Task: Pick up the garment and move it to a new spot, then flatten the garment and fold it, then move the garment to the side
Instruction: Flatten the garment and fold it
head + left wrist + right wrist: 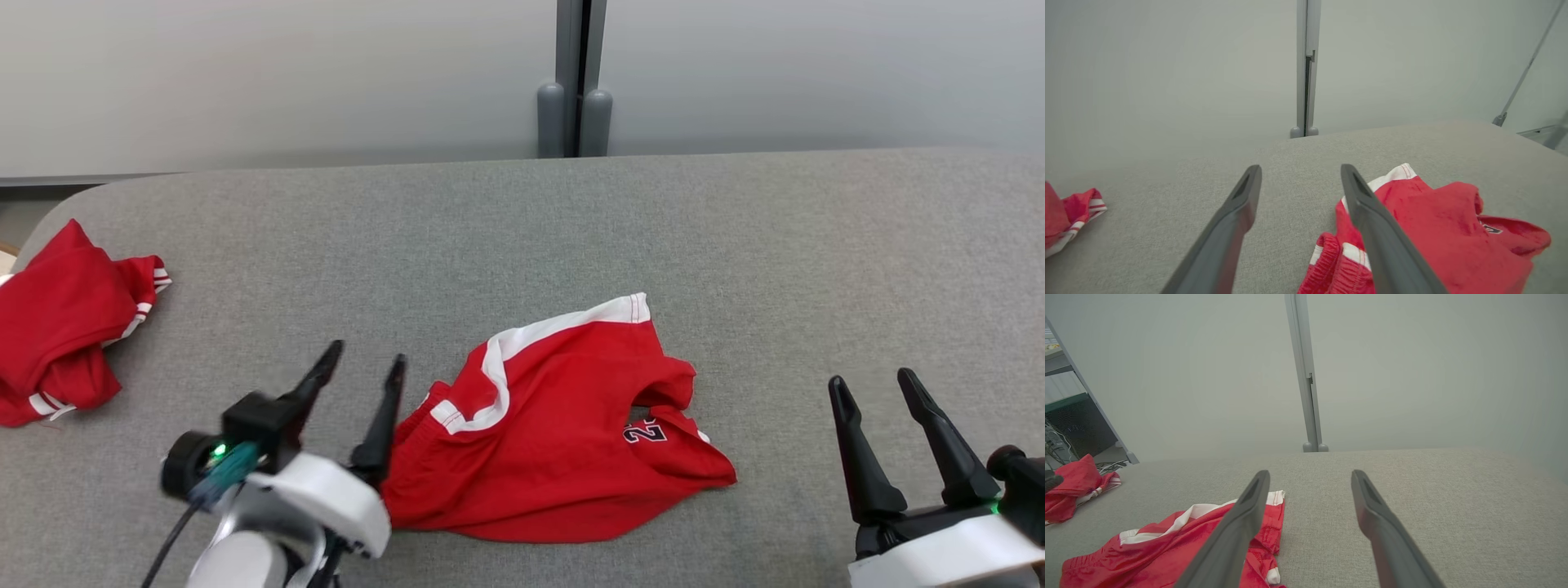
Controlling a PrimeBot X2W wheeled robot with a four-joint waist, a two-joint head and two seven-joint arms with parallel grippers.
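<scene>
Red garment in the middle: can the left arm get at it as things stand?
Probably yes. The left gripper is open and sits right at the left edge of the red garment, with nothing between them. The second red garment lies well off to the left, out of the way.

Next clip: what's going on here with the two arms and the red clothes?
A two-armed robot faces a grey padded table with a crumpled red garment with white trim lying in front of it. Neither arm holds anything. The left gripper is open beside the garment's left edge, and the right gripper is open over bare table, off to the garment's right. A second red garment lies bunched at the far left.
</scene>
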